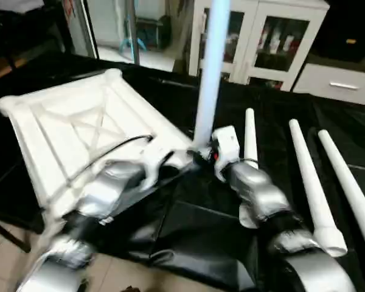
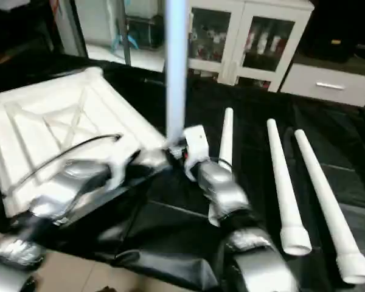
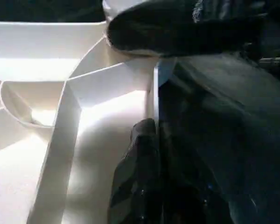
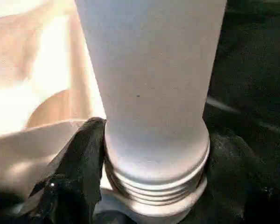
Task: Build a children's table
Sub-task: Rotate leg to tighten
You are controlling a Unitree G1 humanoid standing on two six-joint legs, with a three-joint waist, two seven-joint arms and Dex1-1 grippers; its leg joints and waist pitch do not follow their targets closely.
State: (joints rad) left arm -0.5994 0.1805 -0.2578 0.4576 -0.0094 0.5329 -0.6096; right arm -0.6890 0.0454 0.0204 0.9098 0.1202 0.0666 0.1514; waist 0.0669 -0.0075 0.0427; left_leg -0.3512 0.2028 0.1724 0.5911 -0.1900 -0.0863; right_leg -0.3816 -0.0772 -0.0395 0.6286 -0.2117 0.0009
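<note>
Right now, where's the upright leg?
In the left eye view the upright leg stands at the tabletop's near right corner, base by the right gripper, three legs lying to its right.

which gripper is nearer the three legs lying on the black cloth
Right. The right gripper grips the upright leg at the tabletop's corner, beside the lying legs. The left gripper is shut at the tabletop's rim, farther away.
</note>
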